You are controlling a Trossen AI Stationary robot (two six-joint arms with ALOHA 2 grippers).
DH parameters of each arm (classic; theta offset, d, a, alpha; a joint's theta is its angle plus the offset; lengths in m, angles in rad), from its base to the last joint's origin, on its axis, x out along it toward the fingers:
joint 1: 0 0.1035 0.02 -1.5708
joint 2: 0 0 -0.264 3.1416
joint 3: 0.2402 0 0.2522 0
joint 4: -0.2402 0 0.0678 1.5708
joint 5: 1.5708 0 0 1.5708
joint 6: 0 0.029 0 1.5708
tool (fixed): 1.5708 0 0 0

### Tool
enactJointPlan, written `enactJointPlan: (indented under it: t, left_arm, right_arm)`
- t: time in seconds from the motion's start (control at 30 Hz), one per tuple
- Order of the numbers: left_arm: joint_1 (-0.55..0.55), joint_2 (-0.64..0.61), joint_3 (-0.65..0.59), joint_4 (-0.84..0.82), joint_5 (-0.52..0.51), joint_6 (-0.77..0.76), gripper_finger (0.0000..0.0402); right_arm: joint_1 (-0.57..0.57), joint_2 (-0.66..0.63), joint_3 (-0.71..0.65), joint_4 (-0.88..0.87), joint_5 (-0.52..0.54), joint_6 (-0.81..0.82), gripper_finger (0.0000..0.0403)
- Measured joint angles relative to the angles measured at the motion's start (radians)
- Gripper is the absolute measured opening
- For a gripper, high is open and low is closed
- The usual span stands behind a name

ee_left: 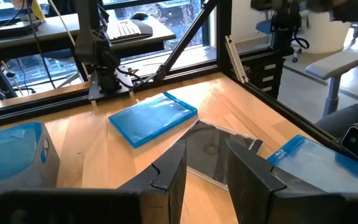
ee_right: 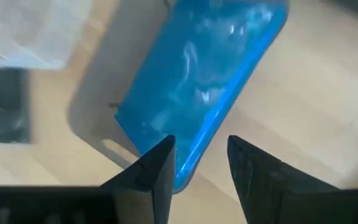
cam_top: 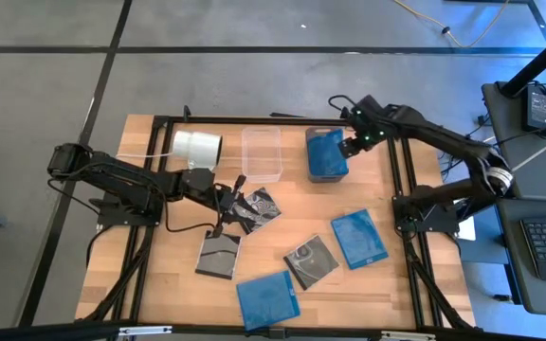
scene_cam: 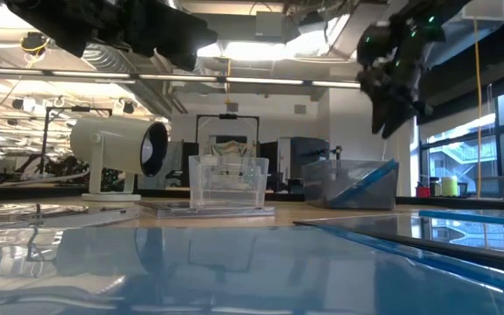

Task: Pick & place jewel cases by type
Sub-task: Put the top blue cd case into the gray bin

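Observation:
My left gripper (cam_top: 227, 206) (ee_left: 205, 167) is open and high over the table, its fingers above the near-left edge of a dark jewel case with white swirls (cam_top: 257, 208) (ee_left: 215, 148). My right gripper (cam_top: 353, 144) (scene_cam: 392, 98) (ee_right: 201, 163) is open and hangs above a blue jewel case (cam_top: 328, 154) (ee_right: 197, 81) that leans tilted inside the right bin (scene_cam: 331, 179). Flat on the table lie a plain dark case (cam_top: 218, 254), a second swirl case (cam_top: 311, 260) and two blue cases (cam_top: 358, 237) (cam_top: 266, 298).
A clear bin (cam_top: 262, 152) (scene_cam: 227, 182) stands at the far edge, left of the bin with the blue case. A white cylinder (cam_top: 197, 147) (scene_cam: 116, 157) lies to its left. Black frame rails (cam_top: 401, 180) run along the table's sides. Bare wood shows between the bins and the cases.

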Motion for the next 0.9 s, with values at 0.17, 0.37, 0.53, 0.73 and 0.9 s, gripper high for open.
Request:
enactJointPlan:
  t: [0.17,0.37,0.53,0.73,0.9]
  left_arm:
    - [-0.008,0.000,0.000,0.000,0.000,-0.002,0.0098]
    - [-0.041,0.000,0.000,0.000,0.000,-0.002,0.0102]
    - [-0.060,0.000,0.000,0.000,-0.001,0.000,0.0098]
    - [-0.059,0.001,0.000,-0.002,-0.068,-0.074,0.0090]
    - [-0.059,0.001,0.001,-0.044,-0.173,-0.105,0.0084]
  right_arm:
    - [0.075,-0.143,-0.020,0.016,0.069,-0.001,0.0149]
    - [0.236,-0.276,-0.157,0.092,0.066,0.014,0.0149]
    - [0.368,-0.329,-0.312,0.273,0.063,0.027,0.0149]
    - [0.488,-0.339,-0.416,0.482,0.072,-0.039,0.0149]
    - [0.583,-0.338,-0.460,0.663,0.082,-0.244,0.0149]
